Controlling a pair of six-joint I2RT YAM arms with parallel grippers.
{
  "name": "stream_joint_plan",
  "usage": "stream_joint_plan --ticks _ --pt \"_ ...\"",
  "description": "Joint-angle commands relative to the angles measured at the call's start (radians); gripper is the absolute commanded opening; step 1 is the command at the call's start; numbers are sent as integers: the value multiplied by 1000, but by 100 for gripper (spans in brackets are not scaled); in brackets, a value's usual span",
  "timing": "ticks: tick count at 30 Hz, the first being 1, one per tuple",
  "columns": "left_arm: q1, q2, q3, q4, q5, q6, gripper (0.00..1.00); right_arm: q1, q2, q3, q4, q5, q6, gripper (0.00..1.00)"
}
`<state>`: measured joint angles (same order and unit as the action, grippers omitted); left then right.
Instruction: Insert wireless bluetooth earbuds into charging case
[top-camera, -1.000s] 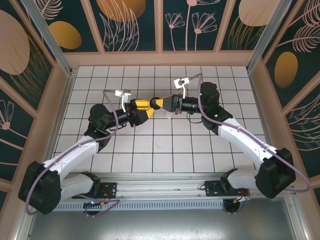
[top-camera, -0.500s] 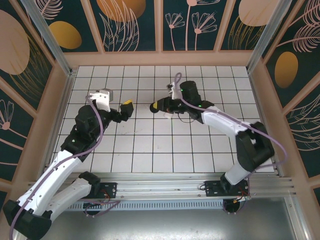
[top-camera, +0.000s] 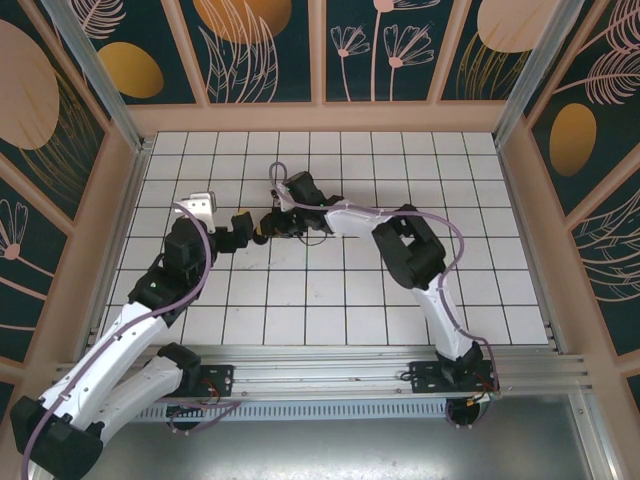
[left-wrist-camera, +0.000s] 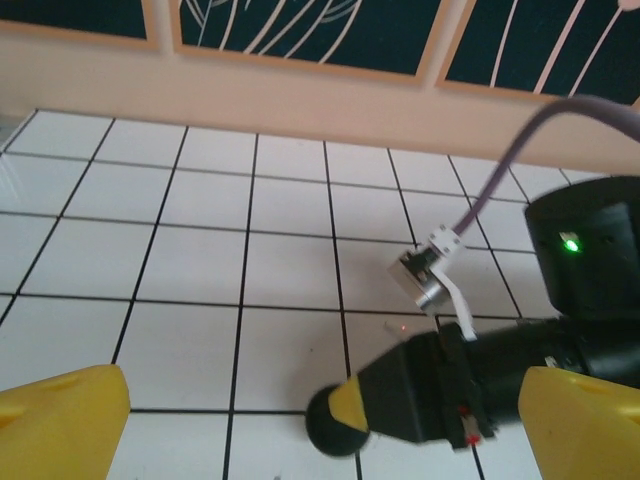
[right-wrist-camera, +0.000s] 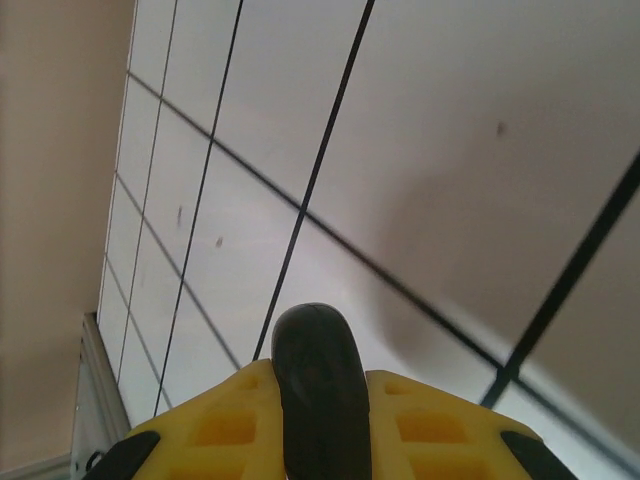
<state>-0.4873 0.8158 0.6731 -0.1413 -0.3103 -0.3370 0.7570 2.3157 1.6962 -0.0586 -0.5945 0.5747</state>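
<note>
Since a second ago, when the two grippers met nose to nose near the middle of the table (top-camera: 400, 290), the left arm has backed off toward the left edge. The right arm has stretched out after it, well past the centre line.

The left gripper (left-wrist-camera: 322, 400) stands with its yellow fingers (left-wrist-camera: 60, 425) spread as wide as they go, with nothing between them. The other arm's tip points into that gap.

Just to its right, the right gripper (right-wrist-camera: 320, 400) is nearly closed, pinching a small black rounded piece (right-wrist-camera: 312, 350) that pokes out past the yellow pads. It sits left of the table's centre, about midway between near and far edges and low over the tiles. I cannot tell whether it touches them.

I read this as a hand-over just finished, so the piece is now in the right arm's keeping alone. It is too small for me to say whether it is an earbud or the case. I judge the seating itself not yet done.
</note>
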Motion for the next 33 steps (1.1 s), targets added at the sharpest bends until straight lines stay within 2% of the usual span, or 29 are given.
stream_joint_plan --ticks 1,7,10,12,17,22,25,28,33 --pt "-2 -18 -43 25 36 -28 98 -3 62 137 -40 22 -19 15" --pt "-3 -12 -89 69 55 -30 99 7 205 354 -160 35 -24 19" --pt "-2 -7 -89 71 66 -21 98 15 238 424 -218 61 -33 30" --pt "-2 -6 -87 68 67 -15 98 18 244 454 -259 96 -39 38" --pt "-2 -7 -84 71 73 -10 99 18 238 506 -335 147 -50 51" --pt "-2 -7 -78 63 76 -15 99 18 169 533 -421 212 -77 54" --pt "-2 -6 -72 56 80 -8 99 18 78 475 -437 305 -133 53" --pt "-3 9 -54 43 93 -1 99 9 -53 316 -415 411 -152 52" --pt "-2 62 -43 58 168 4 99 -49 -290 -4 -380 520 -41 54"
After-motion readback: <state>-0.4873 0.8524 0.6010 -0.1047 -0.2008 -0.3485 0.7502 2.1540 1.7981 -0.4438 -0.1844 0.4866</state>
